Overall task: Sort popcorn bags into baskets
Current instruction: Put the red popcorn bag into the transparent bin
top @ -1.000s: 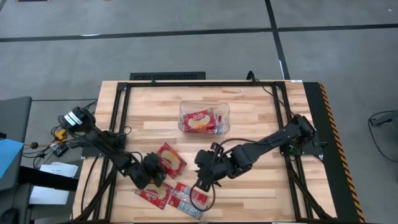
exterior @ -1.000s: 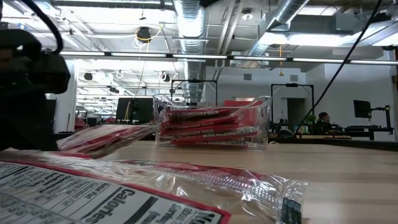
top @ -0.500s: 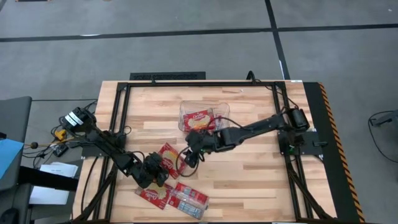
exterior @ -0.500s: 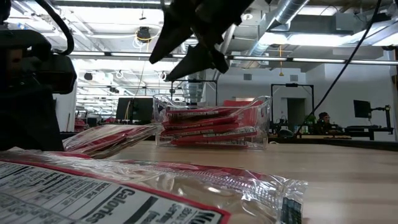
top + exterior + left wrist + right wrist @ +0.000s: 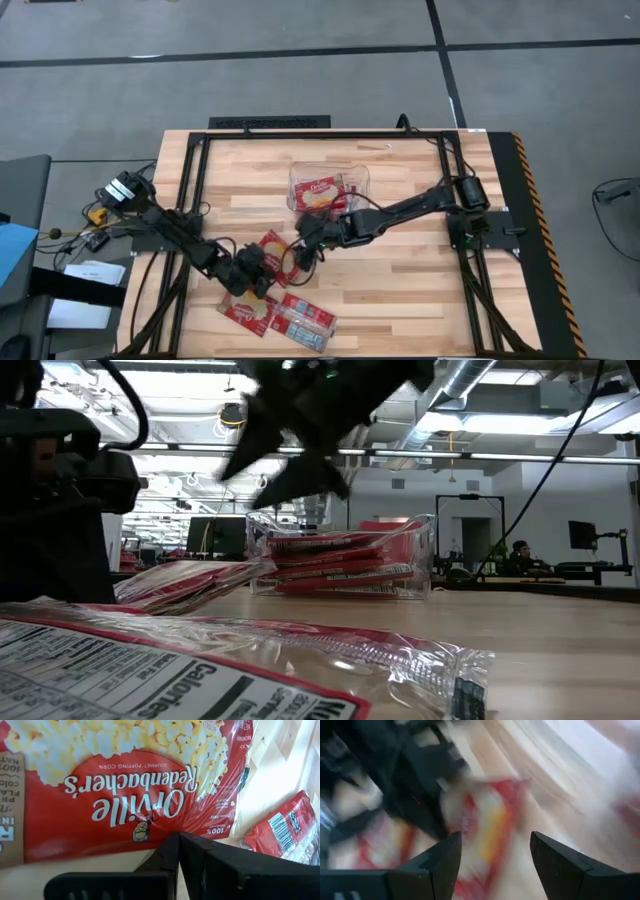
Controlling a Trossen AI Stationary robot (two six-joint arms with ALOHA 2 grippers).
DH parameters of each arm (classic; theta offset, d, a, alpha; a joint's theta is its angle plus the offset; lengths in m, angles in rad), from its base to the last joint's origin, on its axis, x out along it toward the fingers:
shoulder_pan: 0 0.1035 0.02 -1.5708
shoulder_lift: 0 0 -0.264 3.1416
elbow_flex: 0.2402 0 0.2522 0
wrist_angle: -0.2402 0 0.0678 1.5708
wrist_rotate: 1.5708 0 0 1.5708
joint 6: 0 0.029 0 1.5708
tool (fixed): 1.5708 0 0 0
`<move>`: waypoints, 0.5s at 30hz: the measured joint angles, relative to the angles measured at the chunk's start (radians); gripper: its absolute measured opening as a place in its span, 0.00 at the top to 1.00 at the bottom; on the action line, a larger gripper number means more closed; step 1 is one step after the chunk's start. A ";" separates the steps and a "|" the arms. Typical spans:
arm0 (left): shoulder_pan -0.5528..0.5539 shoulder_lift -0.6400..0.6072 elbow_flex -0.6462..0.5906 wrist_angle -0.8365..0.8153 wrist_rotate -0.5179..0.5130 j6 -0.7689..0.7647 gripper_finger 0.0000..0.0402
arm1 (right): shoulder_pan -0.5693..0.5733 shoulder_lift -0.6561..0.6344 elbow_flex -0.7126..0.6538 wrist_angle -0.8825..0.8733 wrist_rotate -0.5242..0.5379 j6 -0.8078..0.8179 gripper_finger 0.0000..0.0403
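Right gripper (image 5: pixel 298 252) beside popcorn bag (image 5: pixel 274 251); clear bin (image 5: pixel 329 190) behind.

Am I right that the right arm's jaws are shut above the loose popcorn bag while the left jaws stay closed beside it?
Not quite: the right gripper has its jaws open, as the right wrist view shows, with the loose popcorn bag lying beyond them. The rest holds: the left gripper has its jaws closed right beside that bag.
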 joint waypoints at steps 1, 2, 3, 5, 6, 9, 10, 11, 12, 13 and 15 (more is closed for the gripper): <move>0.007 0.000 0.000 0.006 0.007 0.011 1.00 | -0.001 0.006 -0.004 -0.006 -0.001 0.004 0.35; 0.013 0.002 0.000 0.012 0.015 0.021 1.00 | -0.004 0.006 -0.009 -0.042 -0.001 0.003 0.35; 0.016 0.003 0.000 0.017 0.022 0.026 1.00 | -0.006 0.009 -0.017 -0.050 -0.003 0.005 0.35; 0.018 0.003 0.000 0.019 0.023 0.036 1.00 | -0.009 0.034 -0.007 0.009 -0.017 0.006 0.35; 0.020 0.003 0.000 0.019 0.025 0.039 1.00 | -0.010 0.036 -0.006 0.007 -0.020 0.007 0.35; 0.020 0.004 0.000 0.026 0.023 0.046 1.00 | -0.009 0.045 -0.007 0.000 -0.024 0.017 0.35; 0.020 0.005 0.000 0.026 0.023 0.047 1.00 | -0.006 0.057 -0.006 0.010 -0.024 0.018 0.35; 0.020 0.005 0.000 0.026 0.023 0.046 1.00 | -0.003 0.070 -0.005 0.024 -0.025 0.028 0.35; 0.020 0.005 0.000 0.026 0.023 0.047 1.00 | -0.003 0.076 -0.005 0.018 -0.028 0.032 0.35; 0.020 0.005 0.000 0.026 0.022 0.048 1.00 | -0.002 0.077 -0.010 0.005 -0.028 0.032 0.35; 0.020 0.005 0.000 0.026 0.022 0.048 1.00 | -0.003 0.082 -0.006 0.035 -0.028 0.033 0.35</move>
